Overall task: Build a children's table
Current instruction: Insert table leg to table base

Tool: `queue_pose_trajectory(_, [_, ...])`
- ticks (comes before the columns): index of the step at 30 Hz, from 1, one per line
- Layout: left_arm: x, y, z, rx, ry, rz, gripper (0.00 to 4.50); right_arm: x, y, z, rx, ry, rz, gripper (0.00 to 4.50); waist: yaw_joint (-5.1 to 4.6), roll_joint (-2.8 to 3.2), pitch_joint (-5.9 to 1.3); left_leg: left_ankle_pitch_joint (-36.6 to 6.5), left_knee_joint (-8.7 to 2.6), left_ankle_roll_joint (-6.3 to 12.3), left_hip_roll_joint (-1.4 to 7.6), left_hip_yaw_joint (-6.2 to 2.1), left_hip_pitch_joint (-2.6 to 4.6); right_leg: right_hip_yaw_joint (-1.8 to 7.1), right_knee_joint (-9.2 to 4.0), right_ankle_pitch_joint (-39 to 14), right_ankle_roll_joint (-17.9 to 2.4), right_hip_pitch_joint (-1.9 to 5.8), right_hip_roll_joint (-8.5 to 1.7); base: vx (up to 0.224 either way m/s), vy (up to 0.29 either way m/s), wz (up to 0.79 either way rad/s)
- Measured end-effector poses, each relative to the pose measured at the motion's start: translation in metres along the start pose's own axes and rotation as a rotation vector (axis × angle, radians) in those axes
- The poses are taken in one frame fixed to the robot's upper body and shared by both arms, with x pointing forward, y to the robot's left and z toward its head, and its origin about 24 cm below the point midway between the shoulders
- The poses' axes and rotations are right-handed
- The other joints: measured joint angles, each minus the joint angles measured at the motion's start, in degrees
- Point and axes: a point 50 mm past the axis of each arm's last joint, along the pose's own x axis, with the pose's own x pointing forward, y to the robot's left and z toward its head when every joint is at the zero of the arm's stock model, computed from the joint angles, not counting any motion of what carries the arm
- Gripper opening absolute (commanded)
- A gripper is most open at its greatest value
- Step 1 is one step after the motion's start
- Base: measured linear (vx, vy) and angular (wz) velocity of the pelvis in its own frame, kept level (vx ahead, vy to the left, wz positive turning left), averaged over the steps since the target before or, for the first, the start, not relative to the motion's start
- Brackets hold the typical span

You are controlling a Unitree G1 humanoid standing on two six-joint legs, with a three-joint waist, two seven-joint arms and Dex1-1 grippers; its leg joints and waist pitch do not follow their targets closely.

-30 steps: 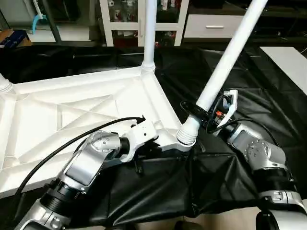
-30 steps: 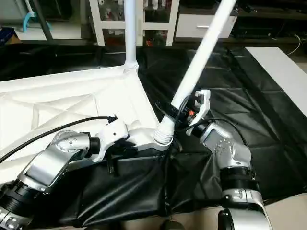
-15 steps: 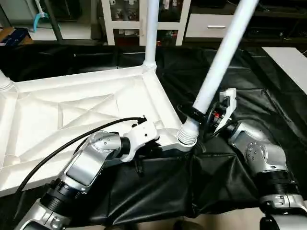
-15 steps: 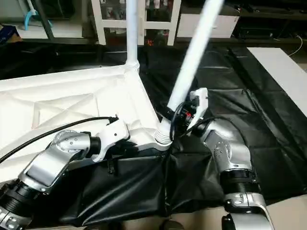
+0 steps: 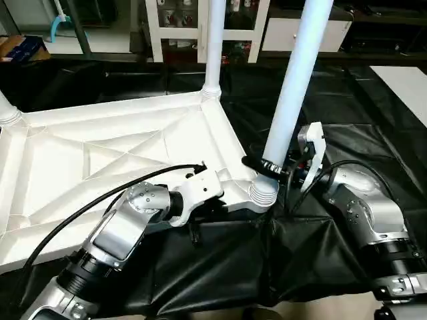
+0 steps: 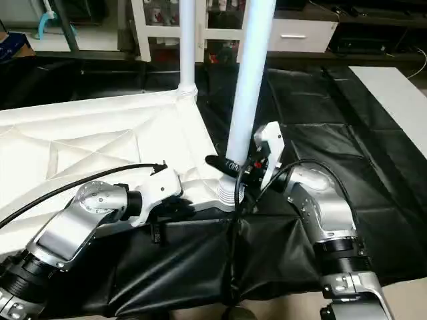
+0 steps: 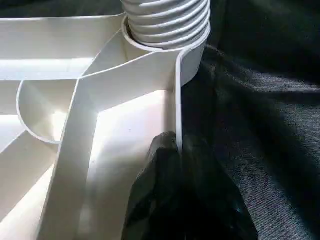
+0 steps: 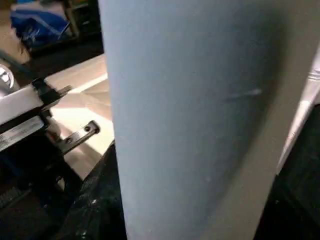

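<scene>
— Where does the table top (image 5: 100,157) lie?
— Upside down on black sheeting (image 5: 347,100), ribbed underside up, one leg (image 5: 213,47) already upright in the far corner socket.

— And the near corner?
— Second leg (image 5: 293,80) nearly upright there, threaded end (image 7: 167,20) seated in the socket (image 7: 192,60).

— Right gripper (image 6: 230,165)?
— Wrapped around that leg's lower end, just above the threads, clasping it.

— Left gripper (image 7: 175,165)?
— Pinched tight on the top's near edge wall, just beside the socket, one finger inside the rim, one outside against the sheeting.
</scene>
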Motion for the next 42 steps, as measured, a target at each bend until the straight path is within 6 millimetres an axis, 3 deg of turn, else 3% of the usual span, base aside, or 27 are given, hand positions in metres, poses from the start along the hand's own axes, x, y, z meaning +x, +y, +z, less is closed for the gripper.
queue_pose_trajectory(21, [0.000,0.001,0.000,0.016,0.003,0.008,0.00,-0.008,0.001,-0.002,-0.115,-0.051,-0.055,1.84,-0.30,-0.16,0.07,0.0,0.00,0.00,0.00,0.02,0.03,0.31,-0.03,-0.1,0.2,0.02,0.13,0.000,0.000,0.00])
queue_pose_trajectory(42, [0.000,0.003,-0.002,0.031,0.014,0.031,0.00,0.010,0.011,-0.013,-0.209,-0.074,-0.038,1.84,-0.53,-0.49,-0.04,0.0,0.03,0.00,0.01,0.02,0.09,0.35,-0.05,-0.3,0.4,0.00,0.13,0.000,0.000,0.00])
